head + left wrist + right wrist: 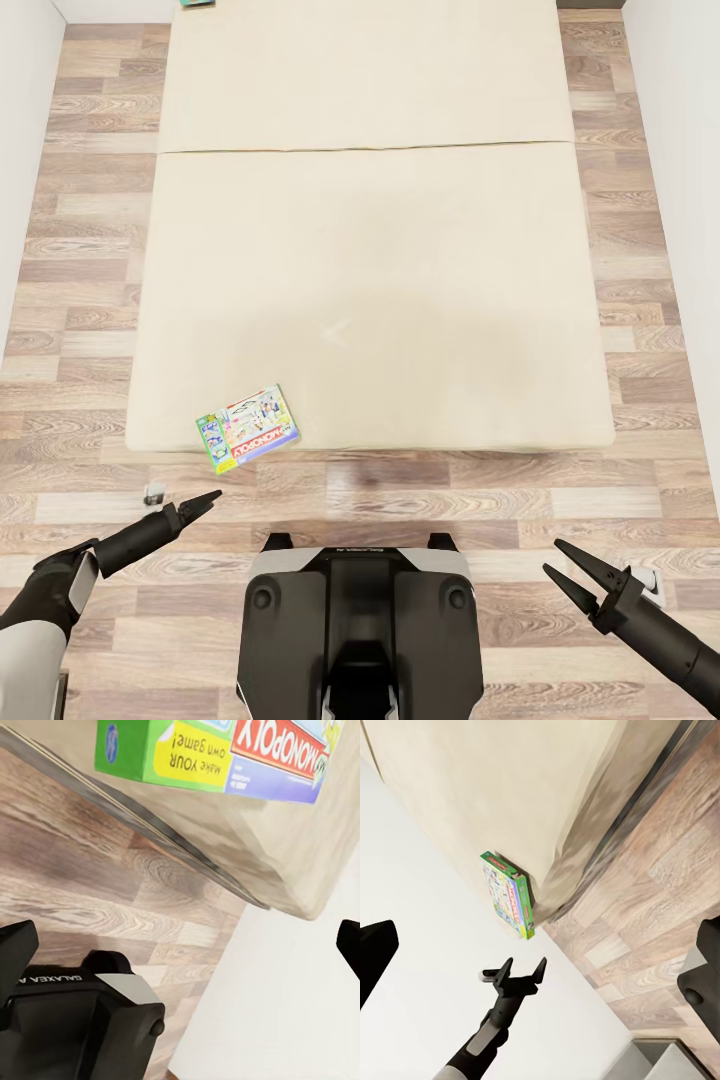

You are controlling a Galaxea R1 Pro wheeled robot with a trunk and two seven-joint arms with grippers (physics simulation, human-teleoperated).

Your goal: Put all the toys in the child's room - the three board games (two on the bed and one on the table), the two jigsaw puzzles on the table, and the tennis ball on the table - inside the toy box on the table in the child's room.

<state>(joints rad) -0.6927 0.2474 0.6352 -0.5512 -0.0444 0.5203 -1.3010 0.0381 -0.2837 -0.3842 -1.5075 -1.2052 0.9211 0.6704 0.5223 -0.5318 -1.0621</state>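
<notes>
Beige mattress takes up most of your head view: the bed [380, 250] runs from the top edge down past the middle, with wood-plank floor [80, 250] on both sides and below it. Your Monopoly game box [248, 427] lies flat at the bed's lower-left corner, its near corner sticking out past the edge. At the very top left, a sliver of another coloured box [195, 4] sits on the bed's far end. Your left gripper [205, 503] shows at lower left, just below the Monopoly game box and apart from it; its fingers are spread wide and it holds nothing. Your right gripper [573, 573] shows at lower right over the floor, jaws spread wide, empty. The robot's dark base [360, 630] fills the bottom centre.

In your left wrist view, the Monopoly game box [217, 754] lies along the top edge on the bed's corner, with the floor beneath it.

In your right wrist view, the Monopoly game box [508, 895] sits at the frame's centre on the mattress corner, and your left gripper [523, 971] hangs just below it, prongs apart, touching nothing.
</notes>
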